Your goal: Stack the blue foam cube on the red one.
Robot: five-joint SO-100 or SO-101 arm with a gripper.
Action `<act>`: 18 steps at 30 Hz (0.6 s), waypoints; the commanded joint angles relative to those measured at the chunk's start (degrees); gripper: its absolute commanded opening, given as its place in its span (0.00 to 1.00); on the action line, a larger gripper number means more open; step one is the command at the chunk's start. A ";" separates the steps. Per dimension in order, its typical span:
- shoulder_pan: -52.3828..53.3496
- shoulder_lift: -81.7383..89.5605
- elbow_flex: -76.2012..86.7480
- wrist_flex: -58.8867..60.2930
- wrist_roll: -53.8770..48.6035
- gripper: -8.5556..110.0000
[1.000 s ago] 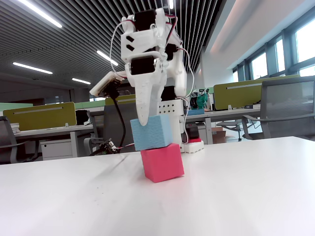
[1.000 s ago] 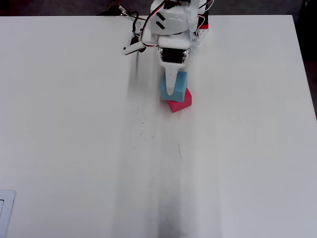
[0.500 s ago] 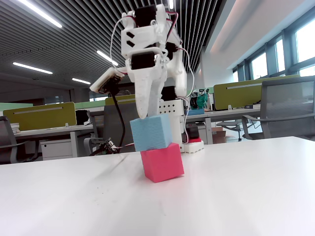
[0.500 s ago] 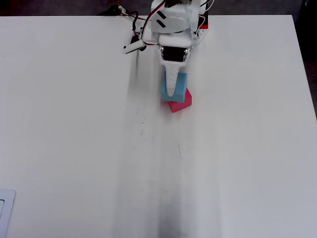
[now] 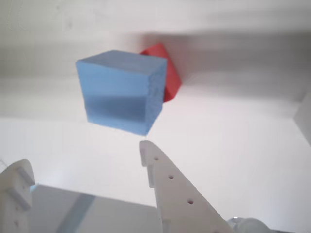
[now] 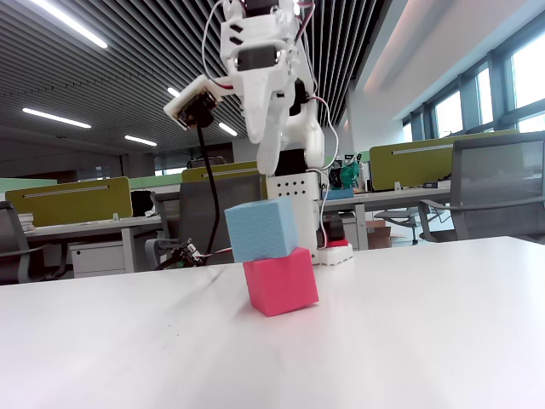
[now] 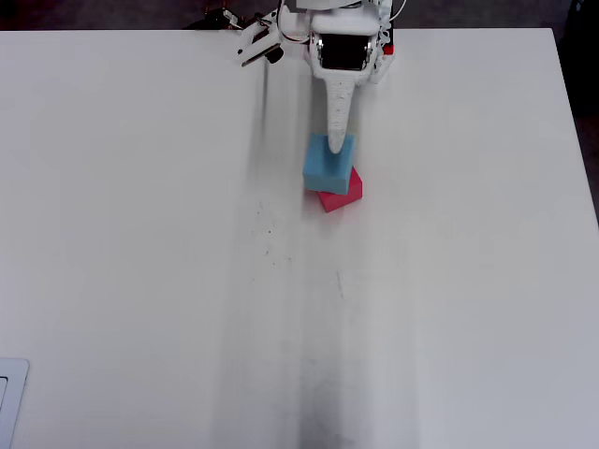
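On white table point(image 7: 140, 281), overhead 12 o'clock: light blue foam cube point(image 6: 261, 228) rests offset atop pinkish-red foam cube point(image 6: 281, 280). White two-finger gripper point(image 5: 87, 160), spread and empty, has lifted clear since a second ago. Stack judged complete.

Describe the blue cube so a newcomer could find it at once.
On the white table, look just in front of the robot's base, below the raised claw. Two foam cubes are stacked there; the blue foam cube is the upper one, sitting off-centre on the red one.
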 commanded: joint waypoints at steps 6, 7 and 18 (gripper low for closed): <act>0.79 14.77 2.11 0.09 -0.18 0.25; 1.14 16.88 3.16 0.00 -0.18 0.25; -0.97 32.26 13.97 -0.97 -0.26 0.21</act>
